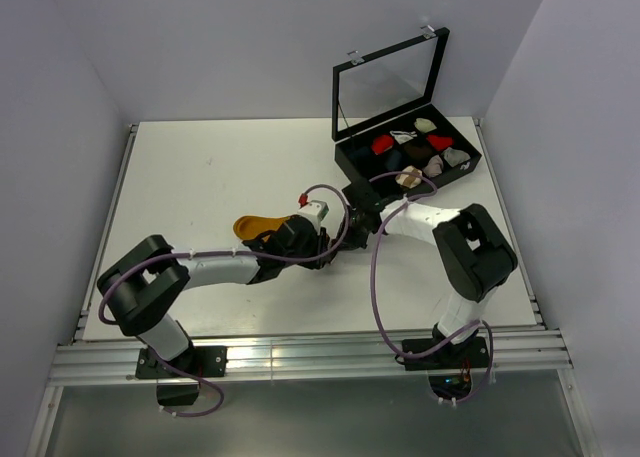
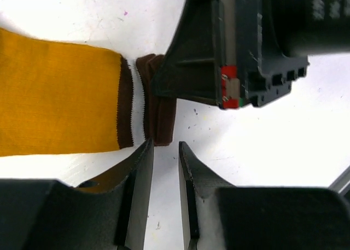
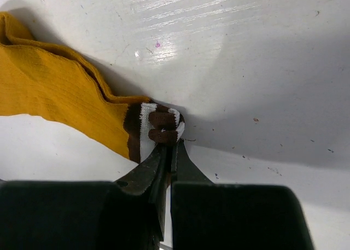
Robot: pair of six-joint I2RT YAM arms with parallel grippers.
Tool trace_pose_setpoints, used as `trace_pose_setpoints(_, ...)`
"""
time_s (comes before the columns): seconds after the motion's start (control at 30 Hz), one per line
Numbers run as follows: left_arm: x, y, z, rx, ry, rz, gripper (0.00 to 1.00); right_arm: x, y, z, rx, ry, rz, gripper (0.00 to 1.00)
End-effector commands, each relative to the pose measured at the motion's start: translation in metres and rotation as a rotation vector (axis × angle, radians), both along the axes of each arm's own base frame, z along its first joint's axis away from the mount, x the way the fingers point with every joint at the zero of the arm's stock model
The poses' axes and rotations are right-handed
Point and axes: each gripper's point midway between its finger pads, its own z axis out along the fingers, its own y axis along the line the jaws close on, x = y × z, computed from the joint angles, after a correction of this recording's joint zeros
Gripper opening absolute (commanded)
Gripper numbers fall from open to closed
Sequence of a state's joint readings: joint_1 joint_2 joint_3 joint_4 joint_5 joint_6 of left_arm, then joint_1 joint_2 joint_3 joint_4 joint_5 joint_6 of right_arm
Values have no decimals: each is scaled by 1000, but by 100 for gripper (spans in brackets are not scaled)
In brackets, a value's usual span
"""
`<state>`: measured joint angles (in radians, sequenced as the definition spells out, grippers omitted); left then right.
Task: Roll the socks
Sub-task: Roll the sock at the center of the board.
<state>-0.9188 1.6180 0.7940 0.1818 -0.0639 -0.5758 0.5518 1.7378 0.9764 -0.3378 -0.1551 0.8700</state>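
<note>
Starting nearest the arm bases, the left tool [image 2: 163, 168] is being held just short of the dark cuff [image 2: 147, 105] of the mustard-orange sock [image 2: 54, 94], on the cuff's near side. Its jaws are being held only slightly parted and nothing is being gripped between them; bare worktop [image 2: 273, 151] is being shown through the gap.

At the cuff itself, the right tool [image 3: 168, 151] is being pressed fully closed on the cuff's open edge, and the fabric there is being bunched into a small fold. Otherwise the sock is being supported flat by the worktop. Its long axis is being laid side to side: from the cuff, the body is being stretched toward the left arm's side, so the foot end is being pointed leftward and the opening rightward.

The coming move is being judged to turn on this: the cuff is being presented directly ahead of the left tool's tips, and that tool is being counted as the free one for turning the fold along the sock's length. The brown striped sock is not being made out in any view.

Beyond the cuff and to its right, an open box [image 1: 344, 159] of small bundles is being seen.
</note>
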Motion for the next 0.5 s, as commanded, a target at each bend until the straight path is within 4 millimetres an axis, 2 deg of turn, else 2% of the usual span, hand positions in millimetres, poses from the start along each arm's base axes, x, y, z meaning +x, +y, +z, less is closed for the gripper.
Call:
trace_pose_setpoints(0.0, 12, -15, 26, -66, -143, -12, 31, -9, -5, -12, -46, 58, 8, 0)
trace_pose_setpoints(0.3, 9, -29, 10, -8, -194, -39, 31, -11, -6, -16, -59, 82, 24, 0)
trace_pose_setpoints(0.47, 12, -25, -1, 33, -193, -15, 30, -13, -5, -17, -52, 86, 27, 0)
